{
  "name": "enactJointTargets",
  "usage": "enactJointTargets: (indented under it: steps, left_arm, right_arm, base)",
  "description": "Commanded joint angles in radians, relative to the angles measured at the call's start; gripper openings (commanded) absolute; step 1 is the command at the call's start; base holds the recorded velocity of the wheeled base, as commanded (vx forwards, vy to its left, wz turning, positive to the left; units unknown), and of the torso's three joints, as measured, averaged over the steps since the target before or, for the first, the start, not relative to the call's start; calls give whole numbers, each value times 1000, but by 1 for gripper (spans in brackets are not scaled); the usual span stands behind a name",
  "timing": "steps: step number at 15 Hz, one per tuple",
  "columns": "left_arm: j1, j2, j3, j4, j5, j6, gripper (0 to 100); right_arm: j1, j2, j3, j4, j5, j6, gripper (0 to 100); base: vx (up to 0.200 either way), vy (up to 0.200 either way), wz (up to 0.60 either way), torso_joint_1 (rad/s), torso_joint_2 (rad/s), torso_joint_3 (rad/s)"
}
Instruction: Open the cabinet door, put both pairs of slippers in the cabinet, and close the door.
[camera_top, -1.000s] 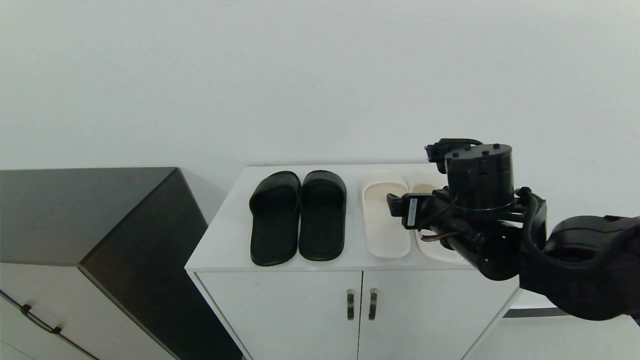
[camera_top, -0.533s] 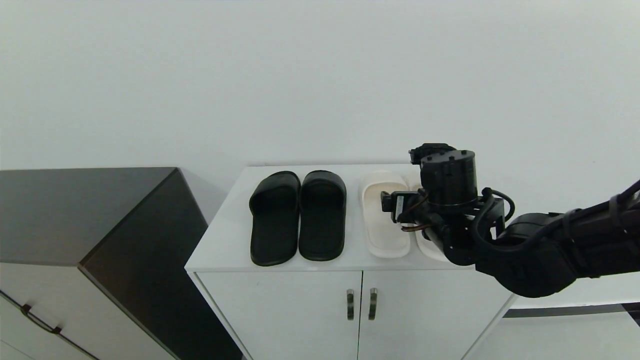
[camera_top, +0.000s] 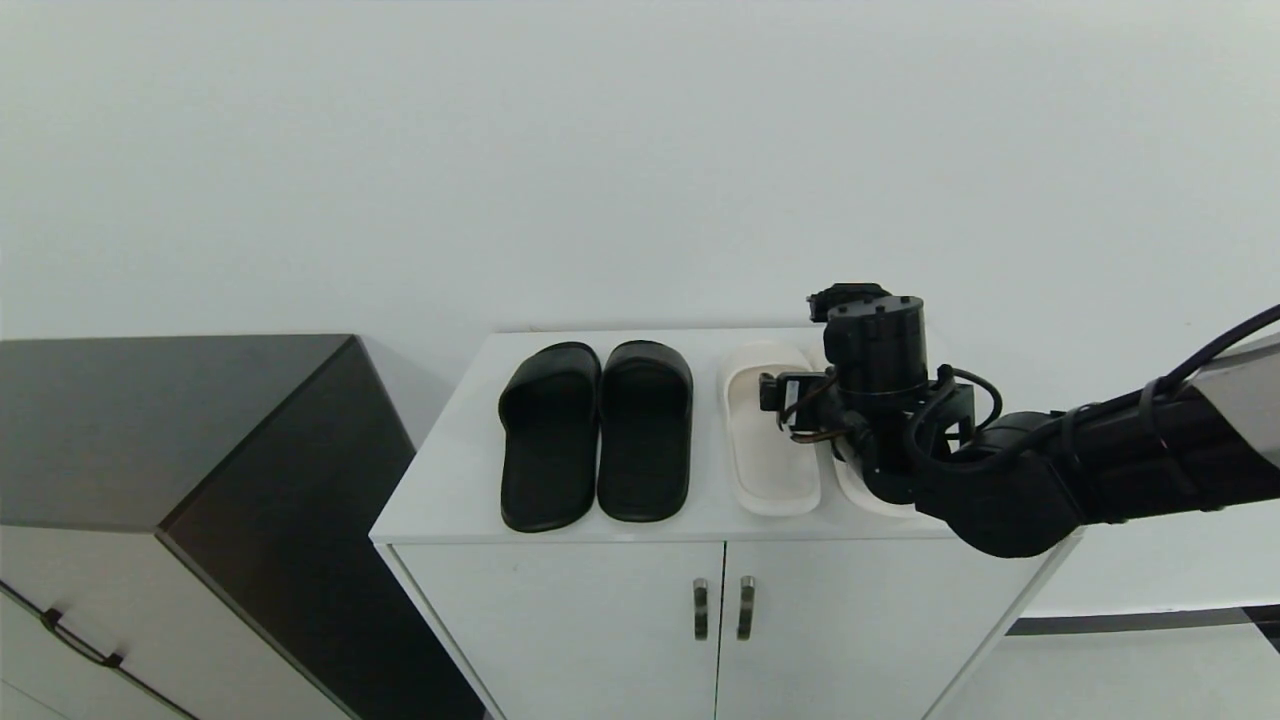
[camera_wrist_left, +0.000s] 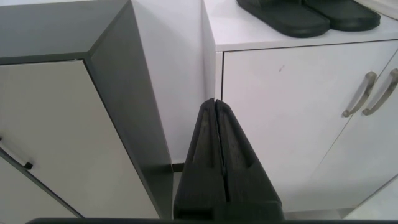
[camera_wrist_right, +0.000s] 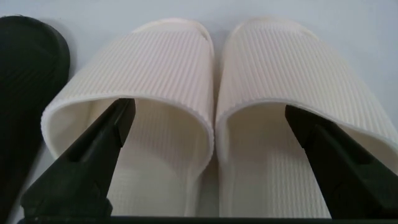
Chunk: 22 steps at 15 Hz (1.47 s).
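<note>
We see both pairs lying on top of the cabinet (camera_top: 560, 630), whose doors are closed: black slippers (camera_top: 595, 430) toward its left side, cream slippers (camera_top: 768, 440) toward its right. Our right claw (camera_wrist_right: 210, 109) is spread wide over the cream pair, grasping nothing. Our left claw (camera_wrist_left: 215, 109) is clenched empty before the cabinet's left front corner.

Glossy black right arm (camera_top: 1010, 490), looped black cables (camera_top: 920, 420)
</note>
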Motion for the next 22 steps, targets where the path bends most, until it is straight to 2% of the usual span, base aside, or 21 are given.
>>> enactJointTargets:
  steps: [1, 2, 3, 9, 13, 16, 19, 22]
  left_arm:
    - [0, 1, 0, 0, 0, 0, 0]
    - [0, 1, 0, 0, 0, 0, 0]
    - [0, 1, 0, 0, 0, 0, 0]
    - [0, 1, 0, 0, 0, 0, 0]
    - [0, 1, 0, 0, 0, 0, 0]
    - [0, 1, 0, 0, 0, 0, 0]
    - [0, 1, 0, 0, 0, -3, 0]
    - [0, 1, 0, 0, 0, -5, 0]
  right_arm:
    - [0, 17, -16, 0, 0, -12, 100]
    - [-5, 28, -21, -2, 0, -21, 100]
    - [-6, 32, -24, -5, 0, -21, 0]
    - [-35, 54, -61, -11, 2, -27, 0]
    - [-8, -57, -36, -8, 2, -78, 0]
    - [54, -176, 71, -5, 28, -110, 0]
    - [117, -317, 252, -9, 141, -104, 0]
    - [179, -457, 419, -6, 141, -101, 0]
  base:
    - [0, 0, 0, 0, 0, 0]
    - [0, 0, 0, 0, 0, 0]
    - [0, 0, 0, 0, 0, 0]
    - [0, 0, 0, 0, 0, 0]
    - [0, 0, 0, 0, 0, 0]
    - [0, 0, 0, 0, 0, 0]
    - [0, 0, 0, 0, 0, 0]
    - [0, 0, 0, 0, 0, 0]
